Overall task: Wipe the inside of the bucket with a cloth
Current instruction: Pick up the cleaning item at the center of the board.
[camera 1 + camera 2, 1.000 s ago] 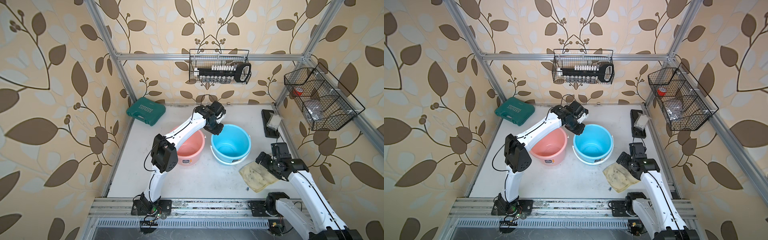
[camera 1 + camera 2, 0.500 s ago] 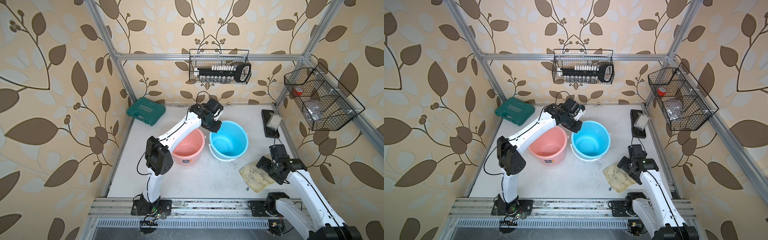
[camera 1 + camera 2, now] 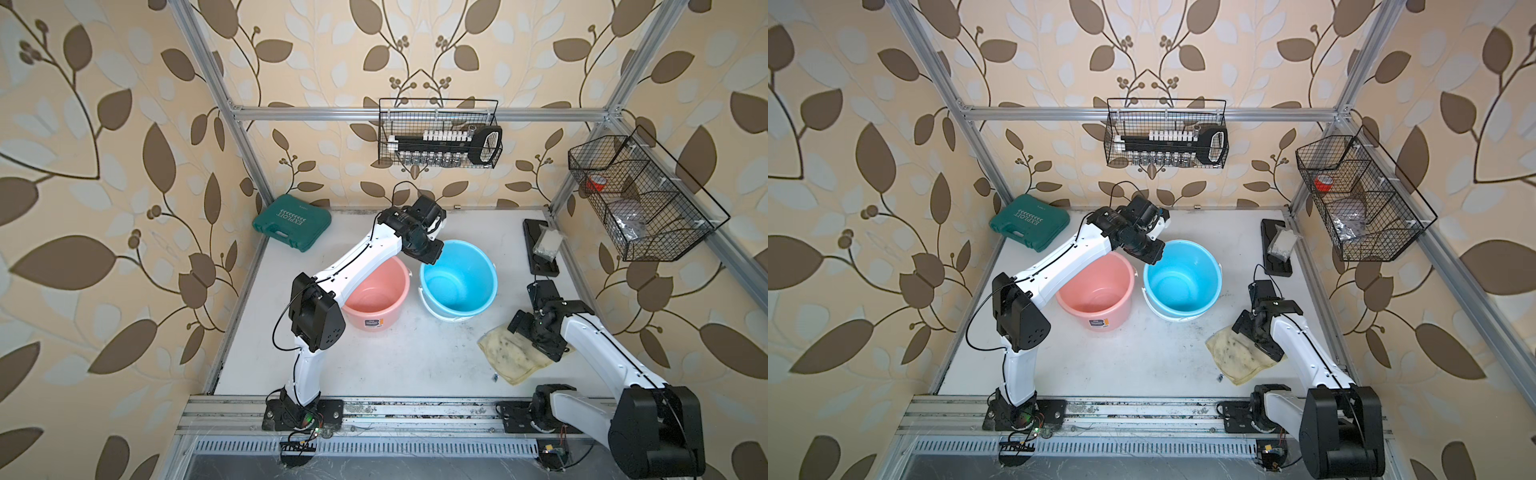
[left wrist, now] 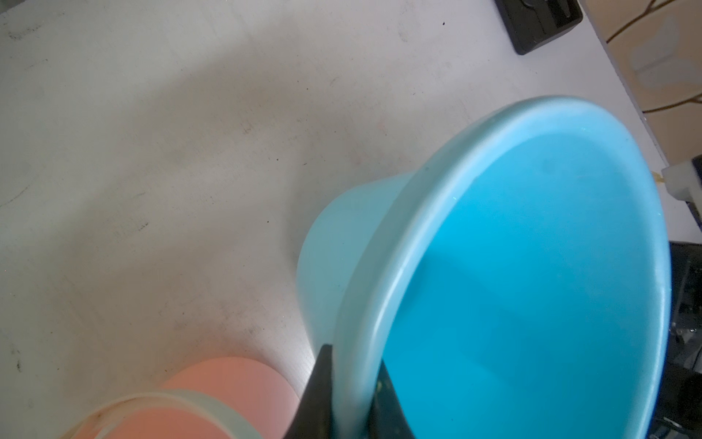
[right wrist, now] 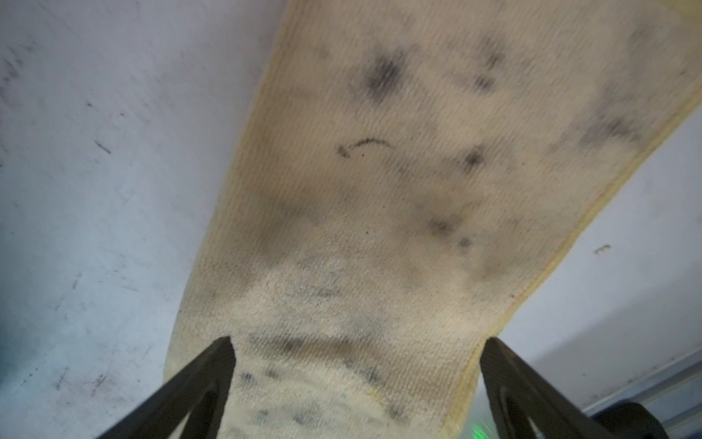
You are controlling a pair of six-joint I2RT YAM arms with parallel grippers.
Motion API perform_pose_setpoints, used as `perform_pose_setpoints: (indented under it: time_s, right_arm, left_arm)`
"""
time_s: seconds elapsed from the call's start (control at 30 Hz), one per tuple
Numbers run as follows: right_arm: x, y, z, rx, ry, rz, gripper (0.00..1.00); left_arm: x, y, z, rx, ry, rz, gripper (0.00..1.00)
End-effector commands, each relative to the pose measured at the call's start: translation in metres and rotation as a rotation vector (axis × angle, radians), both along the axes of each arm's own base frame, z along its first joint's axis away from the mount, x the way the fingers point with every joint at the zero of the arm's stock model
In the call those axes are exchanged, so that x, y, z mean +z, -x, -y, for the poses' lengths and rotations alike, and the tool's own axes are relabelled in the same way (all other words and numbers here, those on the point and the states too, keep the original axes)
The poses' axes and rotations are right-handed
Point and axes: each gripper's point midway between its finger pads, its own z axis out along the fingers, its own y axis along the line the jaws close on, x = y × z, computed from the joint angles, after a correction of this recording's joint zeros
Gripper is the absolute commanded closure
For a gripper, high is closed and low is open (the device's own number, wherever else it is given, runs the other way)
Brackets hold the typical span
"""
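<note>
The blue bucket stands mid-table and looks slightly tipped in the left wrist view. My left gripper is shut on its rim at the far left side, one finger inside and one outside. The cloth, pale yellow with dark specks, lies flat on the table at the front right. My right gripper hangs open just over the cloth's far end, its fingers spread about as wide as the cloth.
A pink bucket sits right beside the blue one on its left. A green tool case lies at the back left. A black device lies along the right edge. Wire baskets hang on the walls.
The left arm swung its elbow leftward, still gripping the rim, and the blue bucket shifted slightly. The right gripper edged further over the cloth, still open.
</note>
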Motion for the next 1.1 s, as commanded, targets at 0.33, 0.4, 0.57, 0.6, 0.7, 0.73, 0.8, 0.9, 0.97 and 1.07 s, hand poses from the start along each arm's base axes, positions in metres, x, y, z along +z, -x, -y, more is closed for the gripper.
perform_pose_setpoints:
  time_s: [0.33, 0.4, 0.57, 0.6, 0.7, 0.73, 0.8, 0.9, 0.97, 1.07]
  right_arm:
    - [-0.021, -0.009, -0.011, 0.064, -0.030, -0.095, 0.01]
    - [-0.024, -0.008, -0.012, 0.080, -0.012, -0.125, 0.01]
    - [-0.036, -0.005, -0.015, 0.087, 0.005, -0.171, 0.01]
    - [-0.040, -0.003, -0.015, 0.086, 0.011, -0.182, 0.01]
    - [-0.044, -0.001, -0.016, 0.087, 0.014, -0.194, 0.12]
    - [-0.044, -0.001, -0.016, 0.087, 0.014, -0.193, 0.11]
    - [-0.043, -0.001, -0.015, 0.085, 0.020, -0.191, 0.11]
    - [-0.044, -0.001, -0.016, 0.095, 0.024, -0.199, 0.15]
    - [-0.044, -0.002, -0.017, 0.098, 0.020, -0.201, 0.19]
    - [-0.044, 0.000, -0.016, 0.094, 0.025, -0.207, 0.16]
  left_arm:
    - [0.064, 0.000, -0.004, 0.024, 0.124, 0.089, 1.00]
    - [0.068, -0.001, -0.005, 0.032, 0.128, 0.092, 1.00]
    - [0.072, 0.002, -0.006, 0.040, 0.147, 0.089, 1.00]
    - [0.072, 0.003, -0.006, 0.039, 0.148, 0.088, 1.00]
    - [0.069, 0.004, -0.009, 0.039, 0.139, 0.085, 1.00]
    - [0.068, 0.005, -0.009, 0.039, 0.136, 0.085, 1.00]
    - [0.069, 0.005, -0.011, 0.041, 0.135, 0.088, 1.00]
    - [0.071, 0.005, -0.013, 0.043, 0.140, 0.094, 1.00]
    - [0.072, 0.004, -0.014, 0.044, 0.140, 0.097, 1.00]
    - [0.072, 0.004, -0.016, 0.047, 0.138, 0.093, 1.00]
